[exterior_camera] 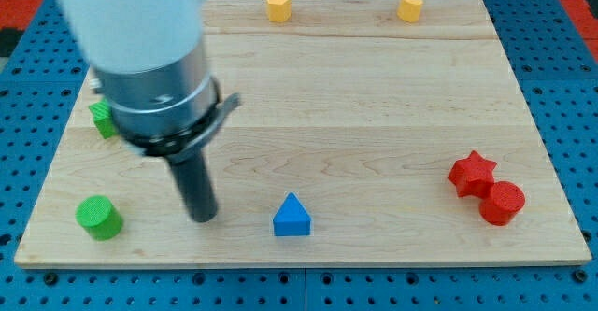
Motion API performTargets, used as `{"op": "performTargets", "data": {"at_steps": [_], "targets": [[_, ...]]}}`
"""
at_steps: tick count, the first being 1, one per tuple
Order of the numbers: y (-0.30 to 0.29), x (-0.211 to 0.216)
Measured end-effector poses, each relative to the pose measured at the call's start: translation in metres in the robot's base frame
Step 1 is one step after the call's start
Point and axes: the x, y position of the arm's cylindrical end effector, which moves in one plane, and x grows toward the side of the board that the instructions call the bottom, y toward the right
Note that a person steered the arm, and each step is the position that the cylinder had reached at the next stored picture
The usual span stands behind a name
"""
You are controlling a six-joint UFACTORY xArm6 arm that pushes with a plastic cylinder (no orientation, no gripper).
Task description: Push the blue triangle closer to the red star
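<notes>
The blue triangle [291,217] lies near the view's bottom edge of the wooden board [374,115], about at its middle. The red star [471,173] lies far to its right, touching a red cylinder [502,203]. My tip [202,218] rests on the board to the left of the blue triangle, roughly level with it and a clear gap away. The arm's body rises above it toward the view's top left.
A green cylinder [99,217] sits at the bottom left. A green block [101,119] is partly hidden behind the arm at the left. A yellow hexagon-like block [277,6] and a yellow block [409,5] sit along the top edge.
</notes>
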Motion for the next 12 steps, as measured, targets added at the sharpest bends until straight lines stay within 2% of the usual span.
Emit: {"op": "performTargets", "data": {"at_steps": [1,3,8,11,12], "targets": [[0.006,0.011],[0.081,0.011],[0.096,0.015],[0.170,0.013],[0.178,-0.006]]}}
